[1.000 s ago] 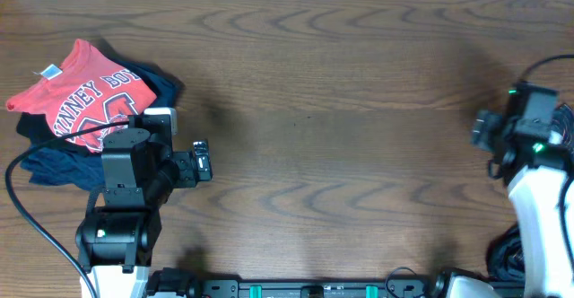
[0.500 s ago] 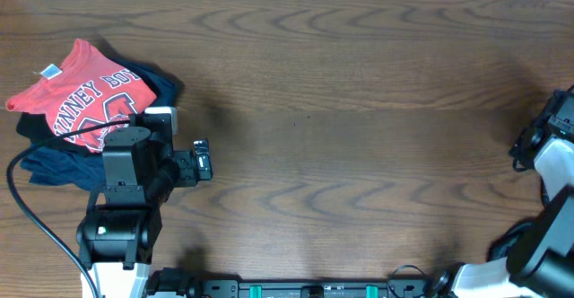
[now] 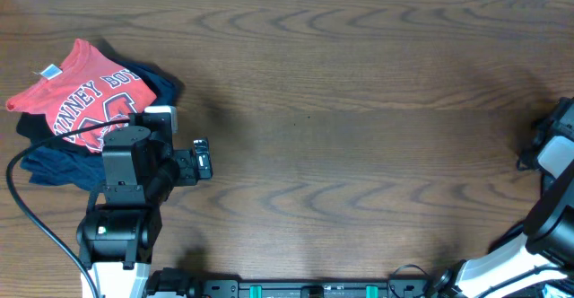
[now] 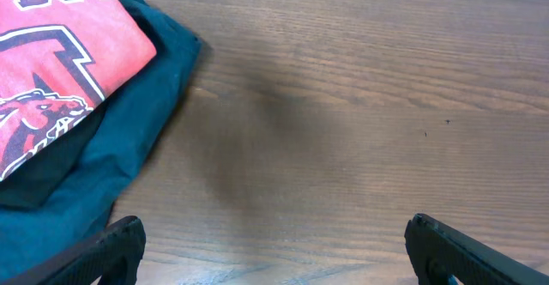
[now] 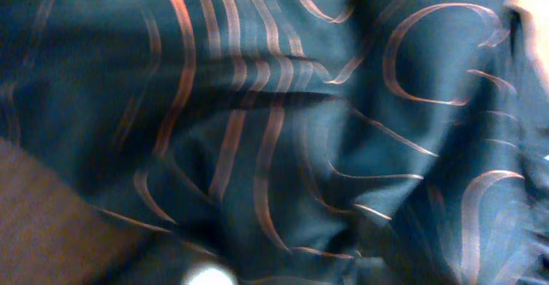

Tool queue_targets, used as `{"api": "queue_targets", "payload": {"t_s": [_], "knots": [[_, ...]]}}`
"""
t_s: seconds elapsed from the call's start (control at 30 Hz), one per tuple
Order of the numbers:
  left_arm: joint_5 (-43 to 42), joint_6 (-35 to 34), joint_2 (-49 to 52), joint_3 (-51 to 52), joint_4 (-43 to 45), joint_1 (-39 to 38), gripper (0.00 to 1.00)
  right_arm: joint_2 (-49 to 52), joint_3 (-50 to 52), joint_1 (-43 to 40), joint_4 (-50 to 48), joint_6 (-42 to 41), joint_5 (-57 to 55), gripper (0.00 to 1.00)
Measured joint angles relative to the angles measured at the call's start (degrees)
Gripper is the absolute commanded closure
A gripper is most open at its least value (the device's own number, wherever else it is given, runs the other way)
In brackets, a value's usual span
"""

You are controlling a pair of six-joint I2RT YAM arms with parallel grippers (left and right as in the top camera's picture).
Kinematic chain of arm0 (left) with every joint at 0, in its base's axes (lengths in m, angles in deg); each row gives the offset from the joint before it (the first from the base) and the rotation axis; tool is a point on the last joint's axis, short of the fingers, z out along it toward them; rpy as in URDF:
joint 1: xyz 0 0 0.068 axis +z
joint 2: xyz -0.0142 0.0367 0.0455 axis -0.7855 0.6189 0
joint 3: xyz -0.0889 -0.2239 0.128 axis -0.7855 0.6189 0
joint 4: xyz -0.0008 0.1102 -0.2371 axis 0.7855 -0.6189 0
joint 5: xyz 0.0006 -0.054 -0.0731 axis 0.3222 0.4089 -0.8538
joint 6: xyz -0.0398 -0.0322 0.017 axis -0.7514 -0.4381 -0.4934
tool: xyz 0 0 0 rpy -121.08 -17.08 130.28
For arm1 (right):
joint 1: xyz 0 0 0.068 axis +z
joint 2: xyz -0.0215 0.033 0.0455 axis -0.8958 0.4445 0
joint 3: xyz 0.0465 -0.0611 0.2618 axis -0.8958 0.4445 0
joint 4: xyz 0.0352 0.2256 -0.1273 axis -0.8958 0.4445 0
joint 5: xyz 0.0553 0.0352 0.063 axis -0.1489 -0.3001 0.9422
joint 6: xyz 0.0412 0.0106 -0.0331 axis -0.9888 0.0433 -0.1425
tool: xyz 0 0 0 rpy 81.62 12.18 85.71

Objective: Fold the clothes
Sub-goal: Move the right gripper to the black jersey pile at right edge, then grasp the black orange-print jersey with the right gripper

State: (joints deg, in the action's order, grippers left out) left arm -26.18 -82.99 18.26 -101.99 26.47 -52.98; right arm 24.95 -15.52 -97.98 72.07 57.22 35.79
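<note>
The clothes, a dark slick jersey (image 5: 283, 122) with thin orange contour lines, fill the right wrist view in crumpled folds, very close to the camera. No finger of the right gripper shows against the cloth, so its state is unclear. In the overhead view only a little of the jersey and part of the right arm (image 3: 556, 150) show at the table's right edge. My left gripper (image 4: 274, 259) is open over bare wood, with nothing between its fingertips (image 4: 116, 246). From above, the left gripper (image 3: 202, 159) sits at the left front, beside the other shirts.
A red T-shirt (image 3: 81, 100) with white letters lies on a navy shirt (image 3: 49, 163) at the table's left. Both reach into the left wrist view, the red T-shirt (image 4: 60, 62) over the navy shirt (image 4: 120, 139). The wooden table (image 3: 359, 109) spans the middle.
The right arm has swung rightward and now shows only at the table's right edge. The left arm and the two shirts have not moved.
</note>
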Motion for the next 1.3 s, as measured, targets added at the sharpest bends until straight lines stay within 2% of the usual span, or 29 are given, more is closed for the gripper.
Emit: {"api": "queue_targets", "payload": {"t_s": [0.2,0.33,0.4,0.5,0.57,0.63,0.67,0.83,1.2,1.3], "knots": [[0.00,0.00,0.00,0.00,0.09,0.00,0.02,1.73,-0.72,0.50,-8.09,-0.79,3.72,0.99],[0.00,0.00,0.00,0.00,1.90,0.00,0.02,2.29,-7.17,3.34,-15.61,-3.87,6.25,0.99],[0.00,-0.20,0.00,0.00,3.15,0.00,0.02,2.71,-13.66,5.44,-19.52,-7.23,7.26,0.89],[0.00,-0.87,0.00,0.00,4.22,0.00,0.02,3.45,-26.91,8.24,-18.71,-12.33,8.22,0.80],[0.00,-1.16,0.00,0.00,4.26,0.00,0.02,4.13,-35.65,9.57,-14.45,-14.80,8.68,0.52],[0.00,-1.29,0.00,0.00,4.28,0.00,0.02,4.59,-43.39,10.51,-8.35,-15.89,8.85,0.10],[0.00,-1.29,0.00,0.00,4.26,0.00,0.02,4.59,-45.40,10.64,-5.79,-15.96,8.83,0.01],[0.00,-1.36,0.02,0.00,4.26,0.00,0.02,4.42,-50.53,10.54,14.75,-14.51,8.52,0.01],[0.00,-1.46,0.24,0.00,3.82,0.00,0.02,-2.19,-50.14,10.47,65.94,-13.18,13.09,0.06],[0.00,-1.46,0.26,0.00,3.76,0.00,0.02,-4.37,-50.16,10.58,76.43,-13.16,15.50,0.06]]}}
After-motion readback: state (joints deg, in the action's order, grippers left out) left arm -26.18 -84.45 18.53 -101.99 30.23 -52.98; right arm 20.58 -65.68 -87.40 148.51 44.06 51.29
